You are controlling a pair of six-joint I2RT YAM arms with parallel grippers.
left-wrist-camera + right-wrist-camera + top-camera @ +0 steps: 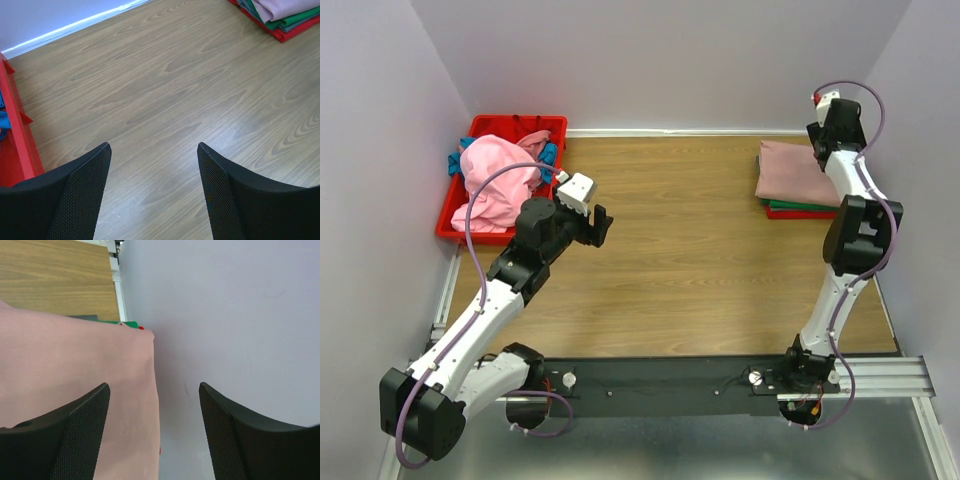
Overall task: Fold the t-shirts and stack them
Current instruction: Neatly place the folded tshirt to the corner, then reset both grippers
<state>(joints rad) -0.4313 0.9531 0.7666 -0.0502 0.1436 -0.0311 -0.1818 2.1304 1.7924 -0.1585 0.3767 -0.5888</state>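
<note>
A stack of folded t-shirts lies at the far right of the table: a dusty-pink one on top, green and red ones beneath. It shows in the left wrist view and the right wrist view. A crumpled brighter pink t-shirt and a blue one lie in the red bin at the far left. My left gripper is open and empty above bare table beside the bin. My right gripper is open and empty, raised over the stack's far right edge near the wall.
Pale grey walls close in the table at the back, left and right. The red bin's wall is at the left of the left wrist view. A metal rail runs along the near edge by the arm bases.
</note>
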